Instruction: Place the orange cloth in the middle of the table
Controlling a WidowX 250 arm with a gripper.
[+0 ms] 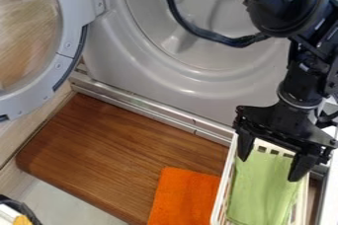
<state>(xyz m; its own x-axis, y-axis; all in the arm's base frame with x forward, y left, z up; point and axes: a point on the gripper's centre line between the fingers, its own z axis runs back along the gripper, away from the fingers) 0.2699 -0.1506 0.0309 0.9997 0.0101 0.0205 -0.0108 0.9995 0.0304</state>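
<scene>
The gripper [269, 168], spread open and empty, hangs over the green cloth [261, 189]; descending there could snag that, not the orange cloth [184, 198] lower left of the gripper.

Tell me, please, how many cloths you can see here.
2: the orange cloth lies on the wooden board, beside the white basket; the green cloth lies inside that basket. Others could be hidden beneath them.

Orange cloth [182, 199] and basket [224, 184] cut off below, door [68, 36] at left
</scene>
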